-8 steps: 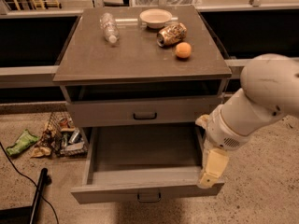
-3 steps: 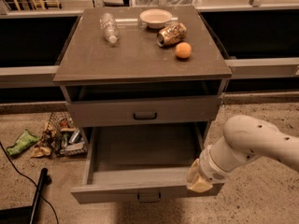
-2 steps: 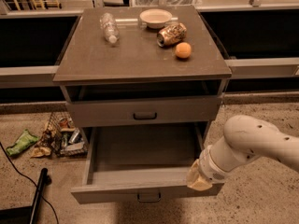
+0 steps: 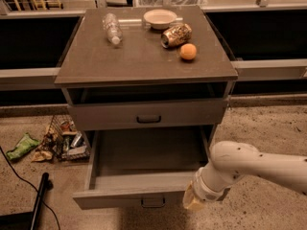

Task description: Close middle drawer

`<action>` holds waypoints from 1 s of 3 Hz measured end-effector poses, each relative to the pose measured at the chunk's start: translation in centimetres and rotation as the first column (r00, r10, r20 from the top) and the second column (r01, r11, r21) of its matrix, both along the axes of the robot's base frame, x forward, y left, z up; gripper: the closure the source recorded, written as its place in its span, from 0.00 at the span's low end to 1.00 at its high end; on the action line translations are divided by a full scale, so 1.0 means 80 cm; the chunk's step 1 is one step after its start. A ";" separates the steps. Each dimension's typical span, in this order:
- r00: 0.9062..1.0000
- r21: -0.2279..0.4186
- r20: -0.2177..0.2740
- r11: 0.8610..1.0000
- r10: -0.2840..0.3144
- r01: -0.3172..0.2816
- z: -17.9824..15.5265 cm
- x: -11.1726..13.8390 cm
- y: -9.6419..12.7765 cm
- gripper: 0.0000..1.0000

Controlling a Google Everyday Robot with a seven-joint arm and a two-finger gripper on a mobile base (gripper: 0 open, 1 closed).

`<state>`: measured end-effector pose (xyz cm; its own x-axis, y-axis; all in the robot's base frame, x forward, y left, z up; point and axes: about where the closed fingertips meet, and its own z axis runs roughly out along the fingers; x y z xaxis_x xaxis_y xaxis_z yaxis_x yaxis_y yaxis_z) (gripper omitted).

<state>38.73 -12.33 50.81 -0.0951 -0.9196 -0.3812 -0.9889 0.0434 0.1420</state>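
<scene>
Parking gripper [image 4: 194,202] at 5 o'clock, seemingly against the right end of middle drawer [image 4: 120,197] front; apart or together, cannot tell. Sitting pulled far out at 6 o'clock. Probably lining up the push; needing a straight shove toward 12 o'clock.

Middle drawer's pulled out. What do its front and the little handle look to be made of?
The middle drawer front looks like matte grey-brown laminate or painted board: flat, even colour, no shine; which one is unclear. Its handle is dark, likely metal or plastic, too small to tell. The gripper is at the front's right end.
</scene>
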 end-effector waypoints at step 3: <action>0.995 0.034 -0.080 0.997 0.065 -0.062 -0.127 -0.006 0.022 1.00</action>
<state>38.24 -10.61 40.68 -0.0685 -0.9126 -0.4031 -0.9748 -0.0247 0.2217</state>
